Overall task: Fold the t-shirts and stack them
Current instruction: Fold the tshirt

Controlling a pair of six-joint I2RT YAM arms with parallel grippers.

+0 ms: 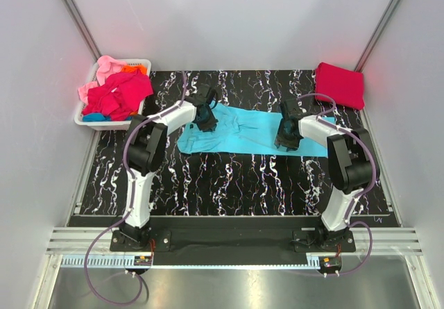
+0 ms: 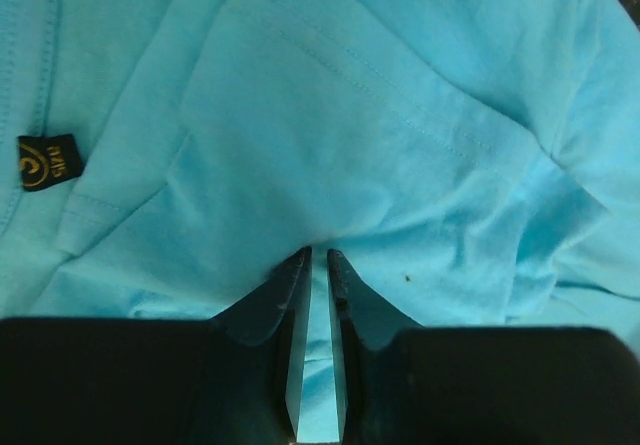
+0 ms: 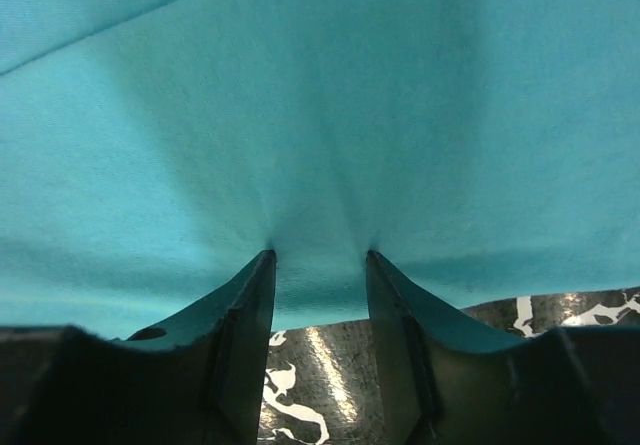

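The turquoise t-shirt (image 1: 250, 132) lay spread crosswise at the centre of the marbled surface (image 1: 229, 177). The other t-shirts (image 1: 118, 94) were heaped in the white basket (image 1: 84, 120) at ten o'clock, and a folded crimson t-shirt (image 1: 340, 85) sat at two o'clock. The step in hand looked to be a fold of the turquoise one. Doing it well would probably call for both ends to rise together, at equal height and pace, so the cloth came over flat and edge to edge without a twist. The right side would want a sure pinch of the hem before any lift, or that end would likely slip and drag. The left jaws, at the shirt's nine o'clock end near a black label (image 2: 48, 162), were clenched to a narrow slit with a thin ridge of turquoise cloth caught between them. The right jaws, at its three o'clock end, stood part open, their tips pressed into the cloth just inside its edge. The puckered span between them was not pinched, and bare surface showed beneath.
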